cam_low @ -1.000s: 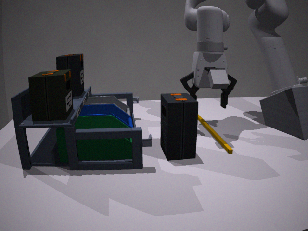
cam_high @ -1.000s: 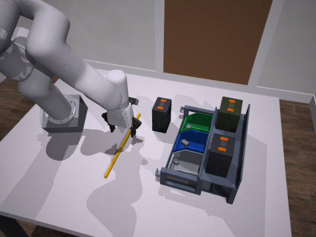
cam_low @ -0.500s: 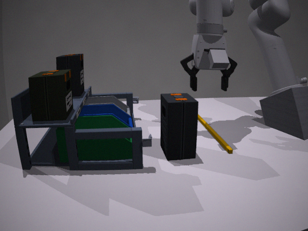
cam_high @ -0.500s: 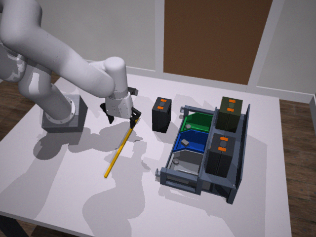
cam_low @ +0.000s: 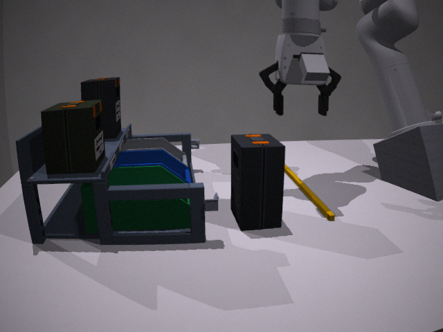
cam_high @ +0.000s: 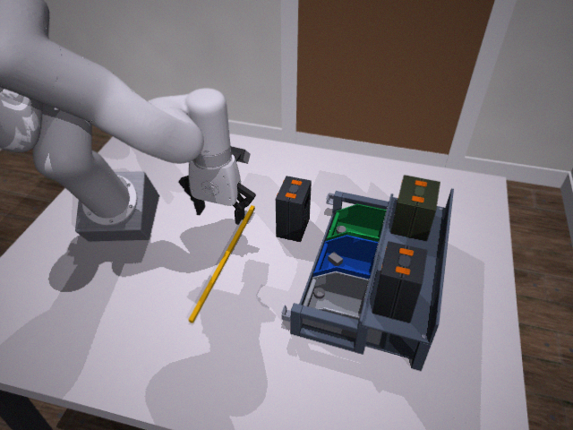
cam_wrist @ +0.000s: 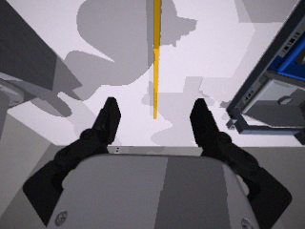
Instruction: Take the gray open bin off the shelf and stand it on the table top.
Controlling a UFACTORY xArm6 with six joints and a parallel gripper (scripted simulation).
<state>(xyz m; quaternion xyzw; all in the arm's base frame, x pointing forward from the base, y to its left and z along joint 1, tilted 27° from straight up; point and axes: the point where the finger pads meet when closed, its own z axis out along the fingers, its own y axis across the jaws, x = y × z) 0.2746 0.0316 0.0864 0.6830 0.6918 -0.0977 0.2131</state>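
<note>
1. Arm base (cam_high: 148, 217) (cam_low: 408, 160) (cam_wrist: 29, 52): located at the far left of the top view.

2. Gripper (cam_high: 218, 216) (cam_low: 300, 113) (cam_wrist: 154, 107): to the right of the base, raised in the air, fingers pointing down. The fingers stand fully open with nothing between them. Their spread runs roughly toward the shelf.

3. Yellow bar (cam_high: 226, 254) (cam_low: 309, 193) (cam_wrist: 155, 57): lies on the table between base and shelf, below gripper height.

4. Free-standing black case (cam_high: 291, 215) (cam_low: 262, 185): upright, between the gripper and the green end of the shelf. A low, straight traverse toward that end risks striking it.

5. Gray bin (cam_high: 342, 300) (cam_low: 150, 143) (cam_wrist: 272, 105): seated in the shelf (cam_high: 298, 319) (cam_low: 197, 214) (cam_wrist: 262, 129), last in the row after the green bin (cam_high: 361, 215) (cam_low: 150, 214) and the blue bin (cam_high: 351, 250) (cam_low: 142, 157) (cam_wrist: 293, 59). A round part (cam_high: 319, 293) (cam_wrist: 284, 100) lies inside. From the gripper, the bin lies rightward and toward the lower edge of the top view, and lower down. Its long axis appears to run front to back, open front toward the arm side. The finger spread roughly follows this axis: suited to pinching the front wall; gripping across both side walls probably requires a quarter turn.

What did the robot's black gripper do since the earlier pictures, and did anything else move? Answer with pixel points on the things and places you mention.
The black two-fingered gripper (cam_high: 218, 217) (cam_low: 300, 113) (cam_wrist: 154, 107) went up, fingers open. It took hold of nothing and let go of nothing. The gray open bin (cam_high: 339, 303) (cam_low: 146, 143) (cam_wrist: 269, 109) and thin yellow bar (cam_high: 226, 254) (cam_low: 307, 193) (cam_wrist: 155, 62) stayed put.
</note>
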